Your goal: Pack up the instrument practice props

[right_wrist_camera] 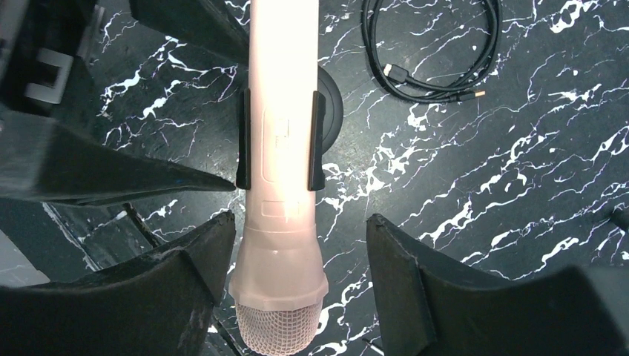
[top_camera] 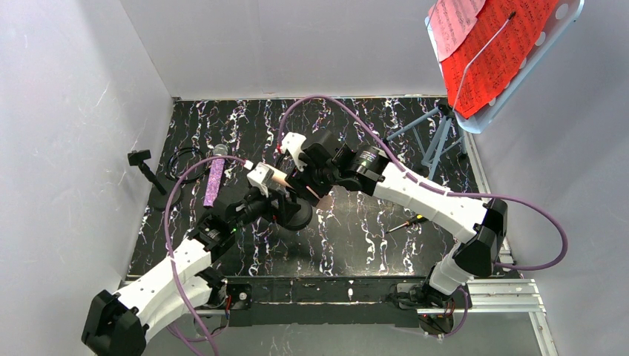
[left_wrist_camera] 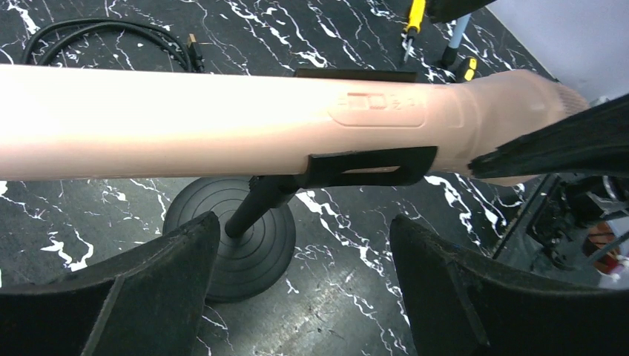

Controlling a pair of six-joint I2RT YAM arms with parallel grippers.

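The cream microphone (left_wrist_camera: 222,122) lies clipped in a black round-based mic post (left_wrist_camera: 234,248) at the table's middle; it is mostly hidden under the arms in the top view (top_camera: 278,178). My right gripper (right_wrist_camera: 300,219) is open and straddles the microphone's head (right_wrist_camera: 278,274), the left finger close to it. My left gripper (left_wrist_camera: 304,221) is open just below the microphone, above the post's base. The purple glitter microphone (top_camera: 215,182) lies flat at the left. A second black post (top_camera: 152,182) stands beside it. Red pages (top_camera: 497,52) and pink pages (top_camera: 452,22) rest on the music stand.
The blue-grey music stand (top_camera: 438,137) stands at the back right on a tripod. A coiled black cable (right_wrist_camera: 438,52) lies behind the microphone. A yellow-handled screwdriver (top_camera: 408,221) lies right of centre; another shows in the left wrist view (left_wrist_camera: 414,18). Grey walls close three sides.
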